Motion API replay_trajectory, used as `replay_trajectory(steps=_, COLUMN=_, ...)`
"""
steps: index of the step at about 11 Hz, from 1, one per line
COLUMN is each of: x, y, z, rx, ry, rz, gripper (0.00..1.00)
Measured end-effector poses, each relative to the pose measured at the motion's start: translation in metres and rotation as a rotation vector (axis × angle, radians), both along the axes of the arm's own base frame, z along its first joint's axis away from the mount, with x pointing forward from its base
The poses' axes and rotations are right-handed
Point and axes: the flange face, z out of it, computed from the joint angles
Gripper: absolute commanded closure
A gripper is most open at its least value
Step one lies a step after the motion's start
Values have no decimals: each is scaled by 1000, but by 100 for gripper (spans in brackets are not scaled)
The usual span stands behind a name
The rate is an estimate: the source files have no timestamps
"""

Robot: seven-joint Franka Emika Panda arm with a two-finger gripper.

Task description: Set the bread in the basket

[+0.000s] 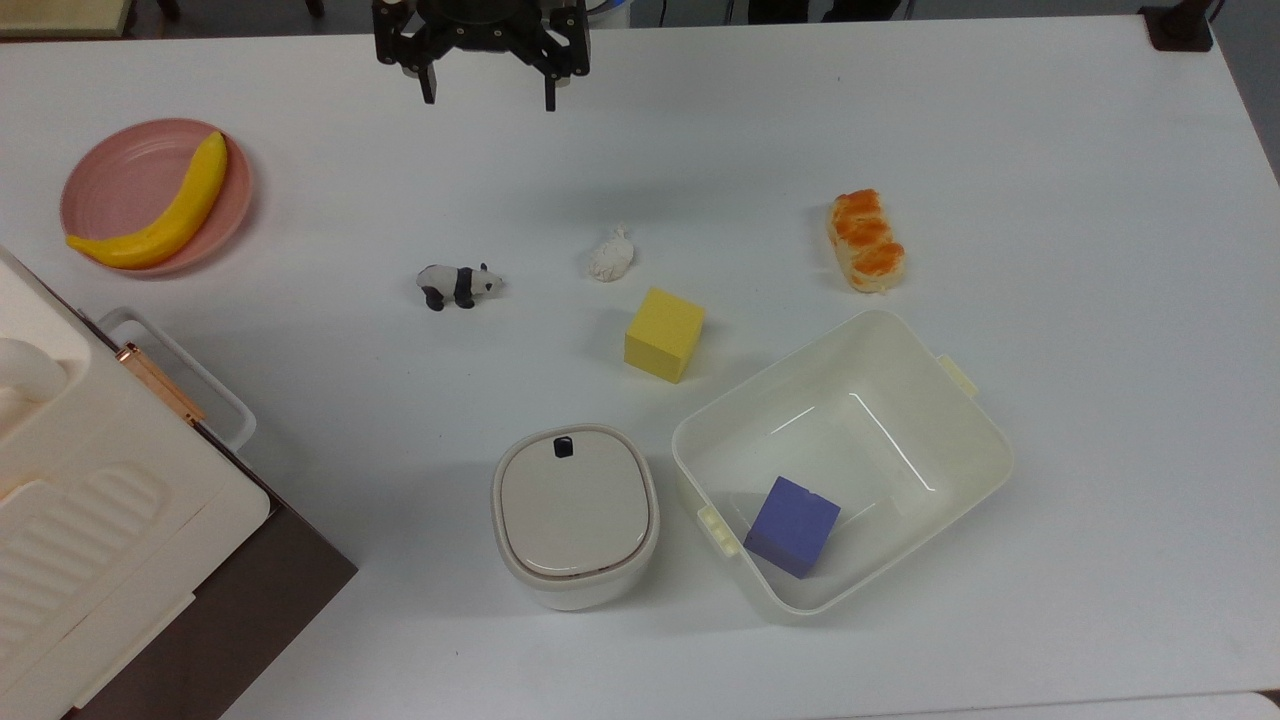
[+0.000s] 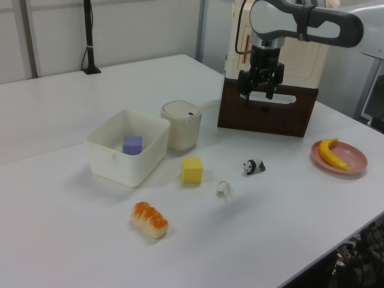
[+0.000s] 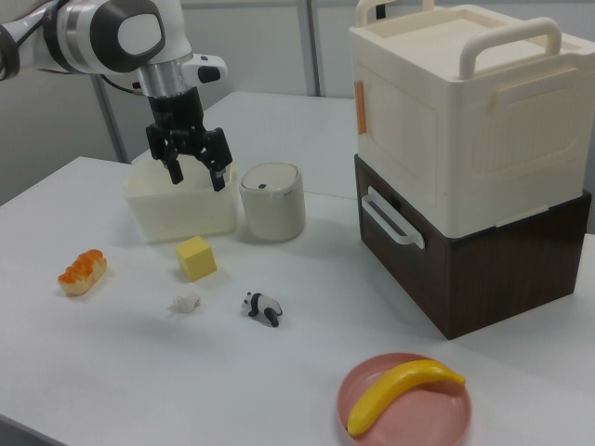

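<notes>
1. The bread (image 1: 866, 241) lies flat on the white desk (image 1: 1100, 250), with its orange-brown top facing up. Nothing touches it.
2. In the top view, the bread is above the basket (image 1: 975, 430) and near its upper right corner, but apart from it.
3. The basket stands upright on the desk. Inside it there is a purple cube (image 1: 792, 526) that sits near one wall.
4. A yellow cube (image 1: 664, 335) stands just beside the basket, on the top view's left of it. A small white lump (image 1: 610, 256) lies near this cube.
5. A white pot with a lid (image 1: 574, 515) stands close to the basket, also on the top view's left.
6. A toy panda (image 1: 457, 286) stands further to the top view's left. A banana (image 1: 165, 208) lies on a pink plate (image 1: 120, 180) well apart from the bread.
7. The jaws of the gripper (image 1: 488, 98) are apart and hold nothing. The gripper hangs above the desk, far from the bread.
8. In the right view, a cream box (image 3: 465, 121) sits on a brown box (image 3: 483, 269).
</notes>
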Motion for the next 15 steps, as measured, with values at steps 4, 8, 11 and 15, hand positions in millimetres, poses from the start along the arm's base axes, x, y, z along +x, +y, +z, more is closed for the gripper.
replay_trajectory(steps=4, x=0, y=4, z=-2, rx=0, ry=4, rz=6, gripper=0)
replay_trajectory(steps=8, x=0, y=4, z=-3, rx=0, ry=7, rz=7, gripper=0)
replay_trajectory(steps=11, x=0, y=4, z=-3, rx=0, ry=7, rz=7, gripper=0)
replay_trajectory(steps=15, x=1, y=33, z=-6, rx=4, ry=10, rz=30, gripper=0)
